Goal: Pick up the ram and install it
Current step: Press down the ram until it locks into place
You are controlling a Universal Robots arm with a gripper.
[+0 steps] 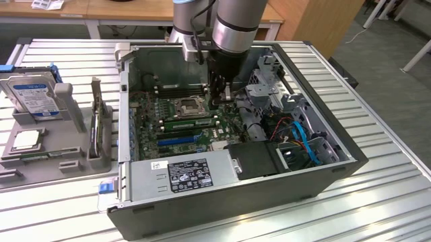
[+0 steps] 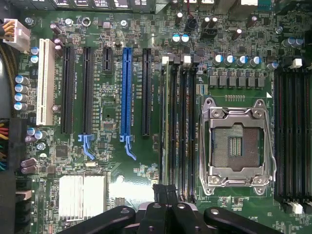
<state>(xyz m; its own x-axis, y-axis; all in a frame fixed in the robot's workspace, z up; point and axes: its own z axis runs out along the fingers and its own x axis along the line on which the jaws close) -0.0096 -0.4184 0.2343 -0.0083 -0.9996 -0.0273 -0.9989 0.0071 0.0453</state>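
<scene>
Reaching straight down into the computer case (image 1: 323, 166), end effector (image 2: 165, 191) closed and empty above the motherboard (image 2: 112, 161).

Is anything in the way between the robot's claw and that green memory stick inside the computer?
Nothing visible is. The shut end effector hangs just above the motherboard at one end of the ram, which lies along the slots beside the open CPU socket, with no cable or part between them.
</scene>
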